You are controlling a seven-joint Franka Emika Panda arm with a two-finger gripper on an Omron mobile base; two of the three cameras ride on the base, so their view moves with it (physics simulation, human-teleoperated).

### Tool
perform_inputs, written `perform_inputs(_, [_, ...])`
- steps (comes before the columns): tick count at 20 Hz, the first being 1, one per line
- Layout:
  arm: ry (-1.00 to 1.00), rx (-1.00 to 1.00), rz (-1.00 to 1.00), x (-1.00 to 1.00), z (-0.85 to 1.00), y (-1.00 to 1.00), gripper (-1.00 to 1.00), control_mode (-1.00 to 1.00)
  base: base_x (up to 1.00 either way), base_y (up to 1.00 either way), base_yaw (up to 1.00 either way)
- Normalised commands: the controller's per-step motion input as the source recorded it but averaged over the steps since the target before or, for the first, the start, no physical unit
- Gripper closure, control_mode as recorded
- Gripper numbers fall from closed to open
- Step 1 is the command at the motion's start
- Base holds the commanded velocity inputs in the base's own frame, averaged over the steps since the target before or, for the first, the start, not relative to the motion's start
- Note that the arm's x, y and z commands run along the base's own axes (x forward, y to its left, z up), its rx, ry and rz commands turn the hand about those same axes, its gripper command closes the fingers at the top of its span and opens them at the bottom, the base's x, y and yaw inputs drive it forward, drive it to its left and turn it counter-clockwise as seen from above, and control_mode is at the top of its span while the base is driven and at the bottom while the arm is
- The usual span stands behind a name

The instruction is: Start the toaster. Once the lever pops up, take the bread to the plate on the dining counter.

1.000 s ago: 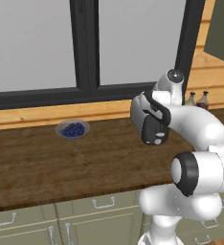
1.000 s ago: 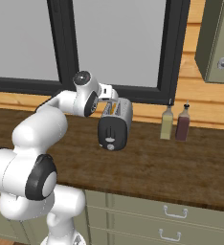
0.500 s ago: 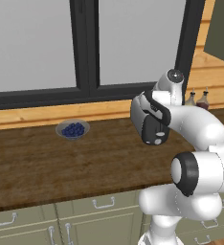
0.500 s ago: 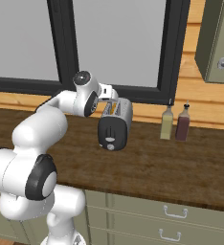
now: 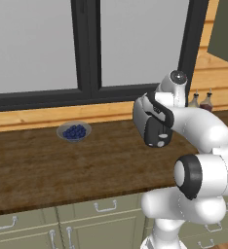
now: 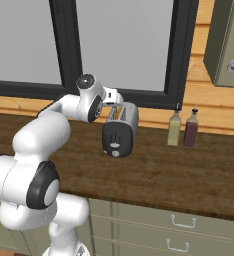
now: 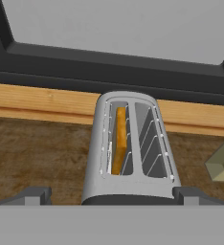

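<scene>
Bread (image 7: 119, 139) half-sunk in toaster (image 7: 130, 153) slot (lower edge hidden).

arm: white, rising from the base, elbow bent high, forearm reaching forward toward the far side | wrist: turned so the hand looks down and forward | gripper (image 7: 112, 196): jaws spread wide, nothing between them | fingertips (image 7: 30, 195): dark, level, one far left, one far right

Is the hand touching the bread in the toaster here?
Apart. In the hand view the bread stands in the toaster's left slot, well ahead of the open hand, whose fingertips sit wide on either side of the toaster.
</scene>
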Motion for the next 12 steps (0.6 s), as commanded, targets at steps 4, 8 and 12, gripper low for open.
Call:
perform_inputs(4, [0.0,0.0,0.0,0.0,0.0,0.0,-1.0,-1.0,0.0,0.0,0.0])
perform_inputs(8, [0.0,0.0,0.0,0.0,0.0,0.0,-1.0,-1.0,0.0,0.0,0.0])
perform_inputs(12, [0.0,0.0,0.0,0.0,0.0,0.0,-1.0,-1.0,0.0,0.0,0.0])
